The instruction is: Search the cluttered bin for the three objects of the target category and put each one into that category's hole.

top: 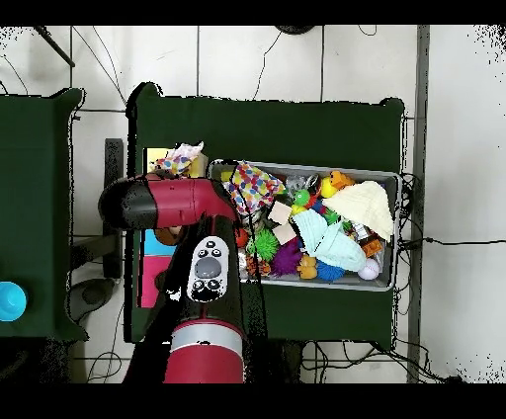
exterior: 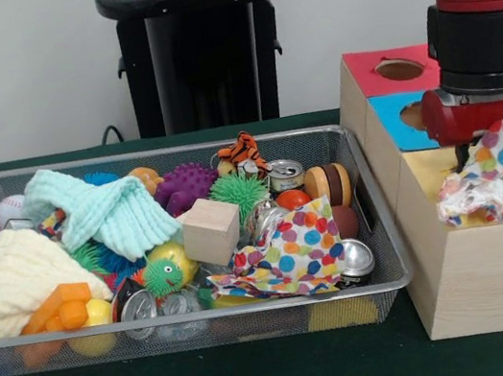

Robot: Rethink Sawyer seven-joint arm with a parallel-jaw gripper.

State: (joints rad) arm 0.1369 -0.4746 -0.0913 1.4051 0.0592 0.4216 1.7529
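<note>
Soft, even indoor light is filling both views, casting only faint shadows. The soda cans (exterior: 355, 258) are showing small glints. Fine detail is looking slightly blurred.

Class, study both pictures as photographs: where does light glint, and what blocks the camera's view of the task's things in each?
Front view: soft, even light, with bright glints on the can tops in the bin; the dotted cloth lies over the yellow box top, so its hole is hidden. Overhead view: the arm covers most of the boxes.
</note>
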